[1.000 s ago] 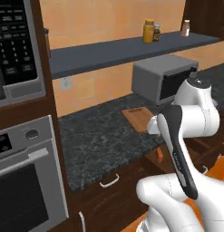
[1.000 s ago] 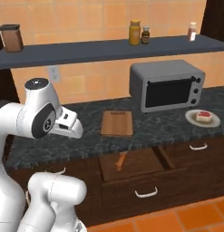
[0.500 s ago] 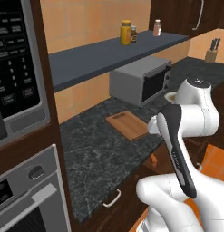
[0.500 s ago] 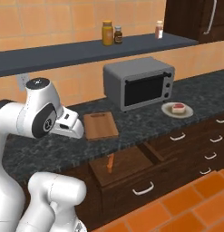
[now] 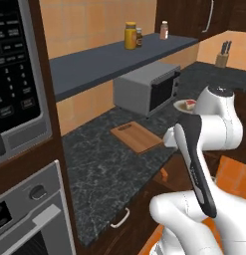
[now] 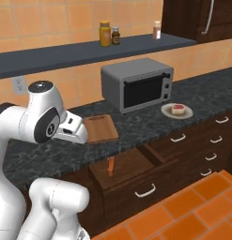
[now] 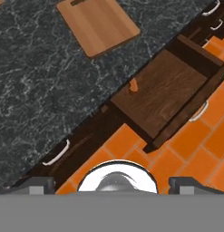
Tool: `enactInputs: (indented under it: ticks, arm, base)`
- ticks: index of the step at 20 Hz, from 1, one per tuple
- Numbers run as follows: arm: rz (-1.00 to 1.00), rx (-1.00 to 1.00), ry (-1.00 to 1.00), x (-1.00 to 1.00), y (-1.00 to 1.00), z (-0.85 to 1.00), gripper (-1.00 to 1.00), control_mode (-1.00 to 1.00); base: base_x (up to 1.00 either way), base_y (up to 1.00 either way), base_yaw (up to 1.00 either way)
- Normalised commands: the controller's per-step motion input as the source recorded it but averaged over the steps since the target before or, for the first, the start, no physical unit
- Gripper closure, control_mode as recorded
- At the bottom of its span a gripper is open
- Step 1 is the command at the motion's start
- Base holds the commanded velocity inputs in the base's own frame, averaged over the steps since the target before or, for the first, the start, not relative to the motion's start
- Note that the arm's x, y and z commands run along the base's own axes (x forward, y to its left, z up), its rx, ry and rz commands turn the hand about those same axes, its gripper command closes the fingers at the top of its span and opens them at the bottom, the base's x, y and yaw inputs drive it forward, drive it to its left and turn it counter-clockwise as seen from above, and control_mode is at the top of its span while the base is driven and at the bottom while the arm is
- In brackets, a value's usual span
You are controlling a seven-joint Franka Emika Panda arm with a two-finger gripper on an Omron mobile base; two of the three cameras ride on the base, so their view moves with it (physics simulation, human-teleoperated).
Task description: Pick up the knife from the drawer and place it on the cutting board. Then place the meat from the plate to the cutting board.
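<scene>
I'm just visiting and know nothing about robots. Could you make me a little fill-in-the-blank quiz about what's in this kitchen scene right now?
1. The dark brown wooden drawer stands ____, pulled out from the cabinets.
2. The orange-handled knife lies inside the ____.
3. The red meat slab rests on the round cream ____, right of the grey toaster oven in the right base view.
4. The light-brown wooden cutting board lies on the dark counter with ____ on it.

Missing words: open; drawer; plate; nothing
</scene>
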Motion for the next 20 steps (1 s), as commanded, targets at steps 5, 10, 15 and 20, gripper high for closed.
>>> enactInputs:
  ticks: [5,10,15,20]
  arm:
    - [-0.14,0.03,0.0,0.33,-0.2,-0.29,-1.0,-1.0]
    - [0.0,0.08,0.0,0.37,-0.93,-0.69,-1.0,-1.0]
    - [0.0,0.01,0.12,0.52,-0.71,-0.65,-1.0,-1.0]
    - [-0.01,0.0,0.12,0.38,-0.69,-0.68,-1.0,-1.0]
  base:
    - [0.0,0.0,0.0]
    - [0.0,0.0,0.0]
    - [0.0,0.0,0.0]
    - [0.0,0.0,0.0]
